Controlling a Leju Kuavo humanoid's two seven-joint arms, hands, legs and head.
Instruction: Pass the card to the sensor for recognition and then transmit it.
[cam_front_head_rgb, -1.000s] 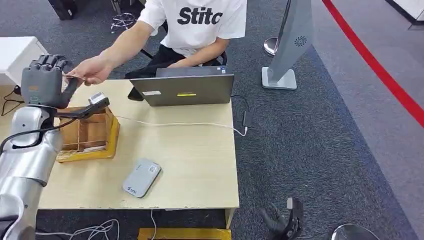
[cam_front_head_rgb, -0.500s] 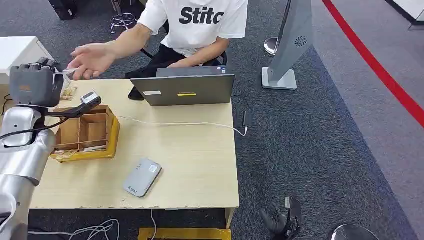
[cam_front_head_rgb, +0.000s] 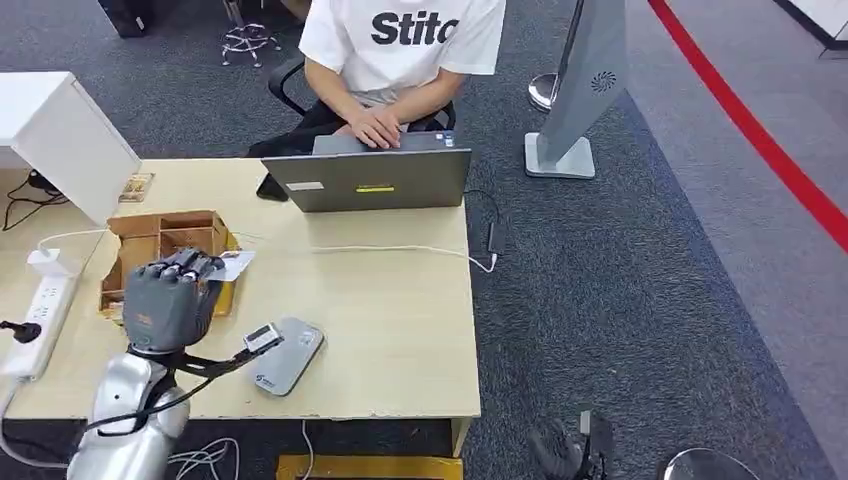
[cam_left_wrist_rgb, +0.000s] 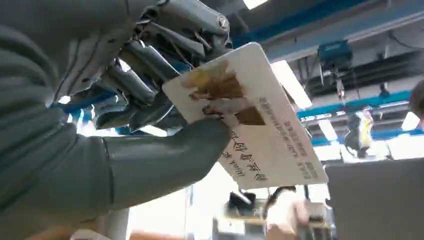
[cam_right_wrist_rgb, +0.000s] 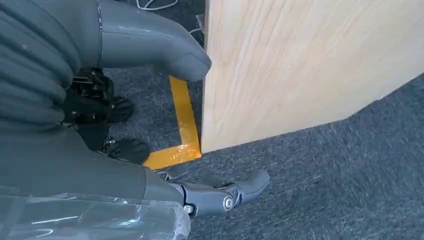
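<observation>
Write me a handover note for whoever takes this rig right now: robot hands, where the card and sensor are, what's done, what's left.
Left robot hand: raised over the table's near left part, pinching the card between thumb and fingers; the card sticks out to the right.
Right robot hand: hanging low beside the table, holding nothing, fingers apart.
Sensor: the grey reader lies flat on the table near its front edge, just right of the left hand.
Person: seated behind the laptop, hands at it.
Done: card is in hand.
Left: bring the card to the sensor for reading, then pass it on.
</observation>
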